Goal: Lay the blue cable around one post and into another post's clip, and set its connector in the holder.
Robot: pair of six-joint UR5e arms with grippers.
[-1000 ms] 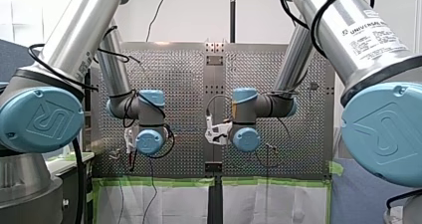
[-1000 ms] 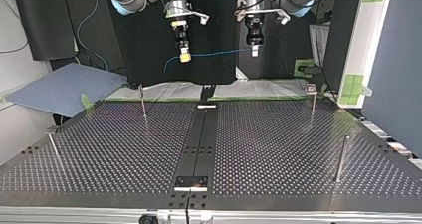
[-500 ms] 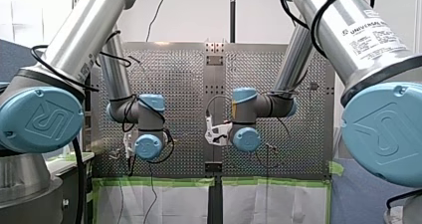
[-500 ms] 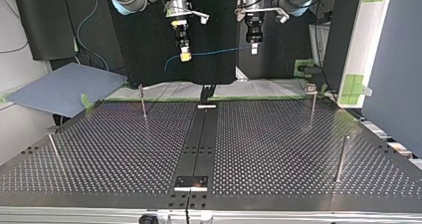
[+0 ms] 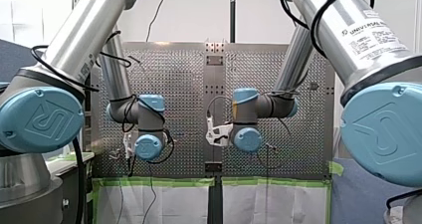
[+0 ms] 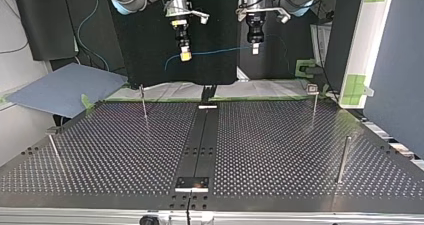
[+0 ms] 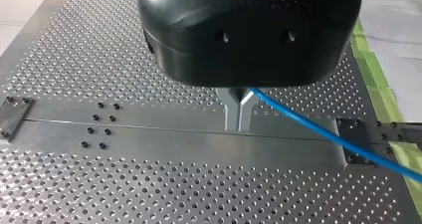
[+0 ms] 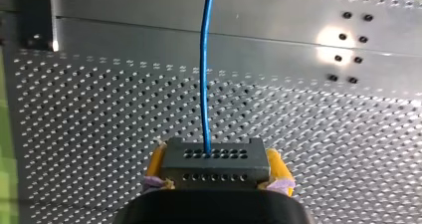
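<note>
My right gripper (image 6: 186, 56) squeezes the connector (image 8: 214, 162). My left gripper (image 6: 255, 48) pinches the blue cable (image 6: 220, 51), high up in the top view.

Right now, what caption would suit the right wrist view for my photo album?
My right gripper clamps the black connector between yellow pads, blue cable trailing over the perforated table.

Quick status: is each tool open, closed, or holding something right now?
Left tool: closed on the blue cable.
Right tool: closed on the connector at the cable's end, with a yellow pad on each side.
</note>
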